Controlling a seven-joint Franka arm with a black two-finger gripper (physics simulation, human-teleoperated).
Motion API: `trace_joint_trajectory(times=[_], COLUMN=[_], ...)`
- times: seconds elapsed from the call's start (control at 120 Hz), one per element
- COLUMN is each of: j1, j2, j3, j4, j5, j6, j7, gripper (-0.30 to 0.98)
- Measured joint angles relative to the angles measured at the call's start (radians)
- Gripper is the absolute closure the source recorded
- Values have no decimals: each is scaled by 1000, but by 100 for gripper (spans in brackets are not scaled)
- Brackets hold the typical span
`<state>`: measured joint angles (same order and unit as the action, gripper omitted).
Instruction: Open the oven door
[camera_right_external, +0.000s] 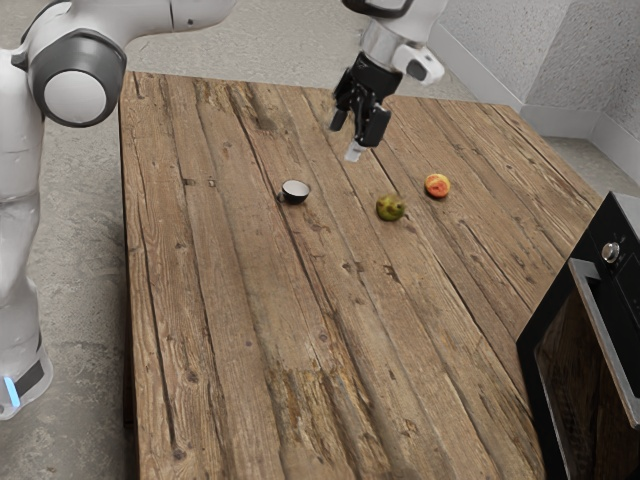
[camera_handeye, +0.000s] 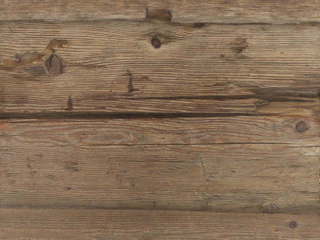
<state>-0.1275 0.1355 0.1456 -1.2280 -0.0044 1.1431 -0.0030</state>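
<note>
Gripper (camera_right_external: 354, 136) raised, fingers apart, presumably for unhindered travel; oven (camera_right_external: 606, 228) well apart from it, door (camera_right_external: 572, 375) closed. Handle (camera_right_external: 606, 340) gripperward, likely for pulling.

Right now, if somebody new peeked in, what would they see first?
Probably the black oven with its long pale handle, at the exterior view's right edge. Then my black gripper, hanging over the wooden table, and the bright orange-red fruit near the green one.

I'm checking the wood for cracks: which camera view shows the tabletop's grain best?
The wrist view: it shows the tabletop close up, fine grain and knots included. The exterior view shows more planks, but from farther away.
</note>
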Motion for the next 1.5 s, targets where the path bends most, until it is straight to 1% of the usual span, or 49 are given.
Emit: trace_joint_trajectory(times=[0.167,0.3,0.392,0.433,0.483,0.517,0.575,0.667,0.733,0.783,0.85,1.008,1.1,1.217,1.4,1.5], j1=[0,0,1,11,35,54,91,25,-32,-44,-27,-10,-72,-156,-198,-215], j2=[0,-1,-39,-67,-83,-88,-86,-57,-34,-25,-15,61,98,116,167,235], j3=[0,0,-6,-27,-79,-127,-242,-346,-390,-401,-404,-413,-438,-446,-461,-461], j4=[-1,2,40,72,99,108,116,122,124,124,124,126,126,125,126,176], j5=[-1,0,7,17,29,37,52,95,121,136,155,204,228,250,255,256], j6=[105,144,156,161,184,214,264,336,385,419,460,586,665,751,845,876], j7=[-1,-1,4,12,36,75,186,343,442,510,592,758,837,920,1016,1055], gripper=[0,0,0,0,0,0,0,0,0,0,0,0,0,0,0,0])
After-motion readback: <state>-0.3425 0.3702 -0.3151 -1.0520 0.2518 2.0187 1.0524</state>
